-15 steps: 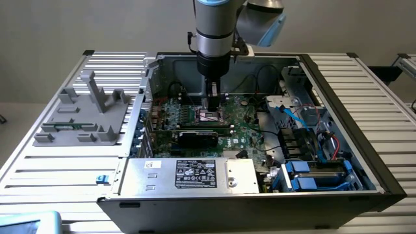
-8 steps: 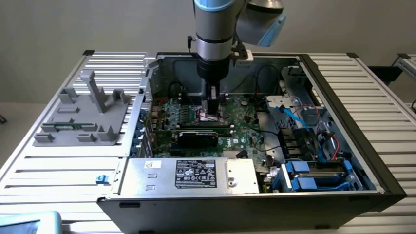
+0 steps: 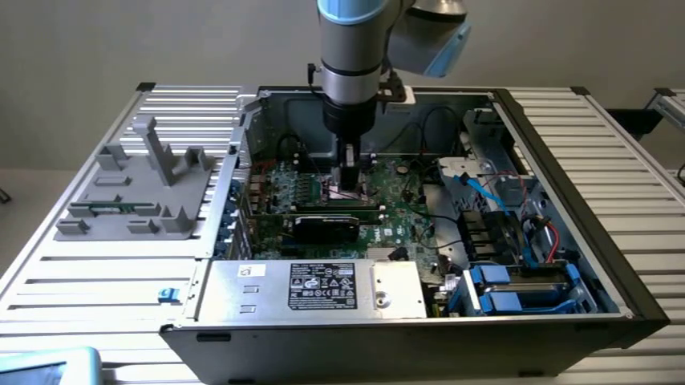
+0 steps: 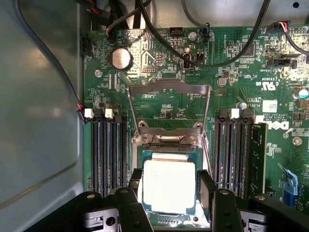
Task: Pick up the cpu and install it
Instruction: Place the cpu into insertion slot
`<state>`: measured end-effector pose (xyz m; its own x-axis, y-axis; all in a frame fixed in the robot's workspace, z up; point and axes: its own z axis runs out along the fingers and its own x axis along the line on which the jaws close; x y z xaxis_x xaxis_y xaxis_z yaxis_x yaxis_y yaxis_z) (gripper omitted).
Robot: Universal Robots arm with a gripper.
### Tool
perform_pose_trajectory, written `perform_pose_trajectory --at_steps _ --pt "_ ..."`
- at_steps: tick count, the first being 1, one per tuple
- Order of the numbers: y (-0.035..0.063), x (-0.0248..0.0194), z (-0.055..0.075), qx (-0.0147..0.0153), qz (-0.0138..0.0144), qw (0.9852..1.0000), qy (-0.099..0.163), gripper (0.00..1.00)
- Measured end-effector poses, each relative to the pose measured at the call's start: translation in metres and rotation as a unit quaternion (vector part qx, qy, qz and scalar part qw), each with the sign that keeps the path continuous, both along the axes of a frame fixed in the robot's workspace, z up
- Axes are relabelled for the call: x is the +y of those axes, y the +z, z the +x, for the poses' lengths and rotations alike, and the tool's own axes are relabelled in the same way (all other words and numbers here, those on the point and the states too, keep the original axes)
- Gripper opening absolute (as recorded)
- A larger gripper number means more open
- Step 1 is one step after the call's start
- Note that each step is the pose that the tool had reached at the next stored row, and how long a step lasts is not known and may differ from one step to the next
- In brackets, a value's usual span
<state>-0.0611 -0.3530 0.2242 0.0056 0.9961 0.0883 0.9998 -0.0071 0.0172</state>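
**rackmonkey:** Big stuff first. You've got the slatted table (image 3: 631, 216) with the open computer case (image 3: 557, 152) sitting on it. The arm (image 3: 348, 72) points straight down into the case, over the motherboard (image 3: 402, 216). A grey fixture tray (image 3: 128, 200) sits on the table at the exterior view's left, well apart from the work.

**pinbender:** Yep, and on your wrist camera the gripper (image 4: 171, 182) is right over the socket (image 4: 169, 140), between the two banks of memory slots (image 4: 108, 150). The load frame (image 4: 169, 89) is flipped up, clear of the opening. The cpu (image 4: 169, 186) is down at the socket, level, shiny side up. I can't tell you whether it's fully seated or a hair above.

**rackmonkey:** Fingers (image 4: 206, 188): to me they look closed on the cpu, one on each of two opposite edges, with its top uncovered. That's exactly where I'd want you holding it.

**pinbender:** Agreed. My read is that it's light and rigid, so weight is no issue for you. That metal lid looks slick though, and the edges are thin, so the pads don't get much to bite on. I reckon the fragile part is the underside and the socket contacts, so tilt or sideways drag is what would hurt. Edges only, kept flat, gentle squeeze.
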Motion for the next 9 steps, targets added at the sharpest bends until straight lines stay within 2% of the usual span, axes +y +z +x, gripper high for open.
perform_pose_trajectory --at_steps 9 --pt "-0.0071 0.0 -0.0013 0.0 0.0001 1.0 -0.004 0.55"
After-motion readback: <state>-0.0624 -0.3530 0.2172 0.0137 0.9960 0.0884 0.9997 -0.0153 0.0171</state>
